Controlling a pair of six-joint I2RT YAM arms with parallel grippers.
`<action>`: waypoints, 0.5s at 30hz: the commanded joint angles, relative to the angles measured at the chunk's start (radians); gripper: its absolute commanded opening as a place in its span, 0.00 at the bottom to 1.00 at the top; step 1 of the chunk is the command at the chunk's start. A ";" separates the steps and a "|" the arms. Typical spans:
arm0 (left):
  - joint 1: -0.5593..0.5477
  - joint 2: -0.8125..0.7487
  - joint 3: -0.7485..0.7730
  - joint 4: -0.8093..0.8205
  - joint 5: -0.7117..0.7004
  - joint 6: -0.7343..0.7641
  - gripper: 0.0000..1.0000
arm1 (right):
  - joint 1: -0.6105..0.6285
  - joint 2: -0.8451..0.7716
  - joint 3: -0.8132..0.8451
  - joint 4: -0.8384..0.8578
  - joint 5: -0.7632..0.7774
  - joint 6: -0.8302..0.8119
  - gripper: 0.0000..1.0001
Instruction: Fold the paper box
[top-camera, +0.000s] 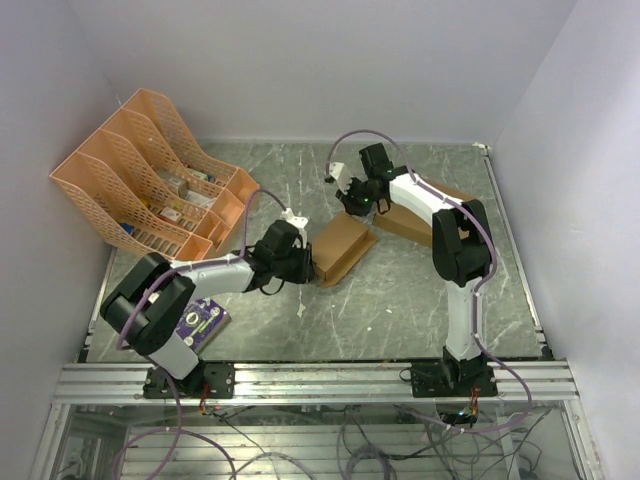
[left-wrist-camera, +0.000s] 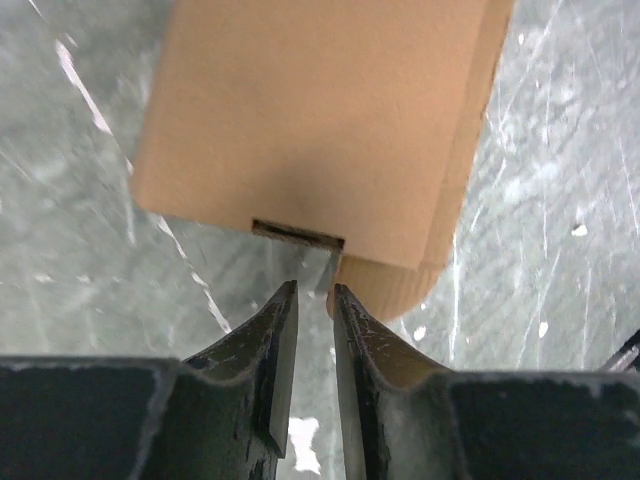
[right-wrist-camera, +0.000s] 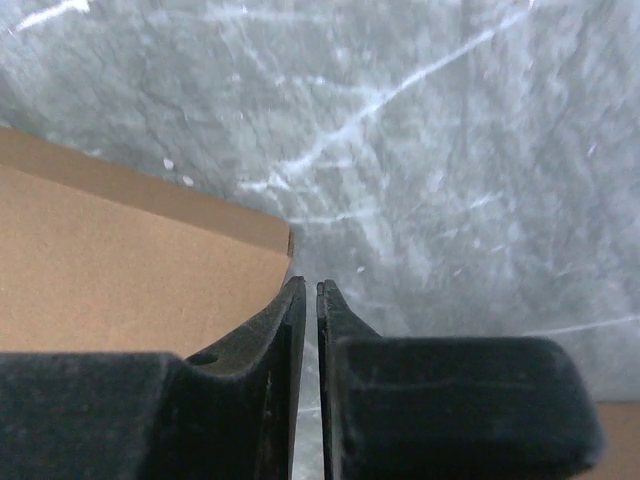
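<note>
Left gripper (left-wrist-camera: 315, 290): jaws drawn nearly together, a narrow slit between them, tips at the near end of the paper box (left-wrist-camera: 310, 120). Only the grey table top shows between the tips.

Right gripper (right-wrist-camera: 311, 287): jaws nearly closed, nothing between them, tips just beside the box's far corner.

The box lies on the table (top-camera: 400, 300) between the two grippers, a low folded brown body.

Progress, as a judgement: the main panels appear folded over. At the near end a slot (left-wrist-camera: 297, 233) stands empty and a rounded flap (left-wrist-camera: 385, 285) projects untucked, so end closure is outstanding. The state of the far end is not visible.

A separate brown cardboard piece (top-camera: 400, 224) lies under the right arm.
</note>
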 joint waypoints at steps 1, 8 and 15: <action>-0.039 -0.070 -0.050 0.047 -0.034 -0.068 0.32 | 0.007 0.026 0.112 -0.083 -0.039 -0.084 0.13; -0.072 -0.301 -0.100 -0.056 -0.097 -0.082 0.34 | 0.006 -0.051 0.169 -0.129 -0.148 -0.135 0.26; 0.097 -0.474 -0.169 0.037 -0.127 -0.071 0.66 | 0.008 -0.414 -0.258 -0.213 -0.590 -0.532 0.71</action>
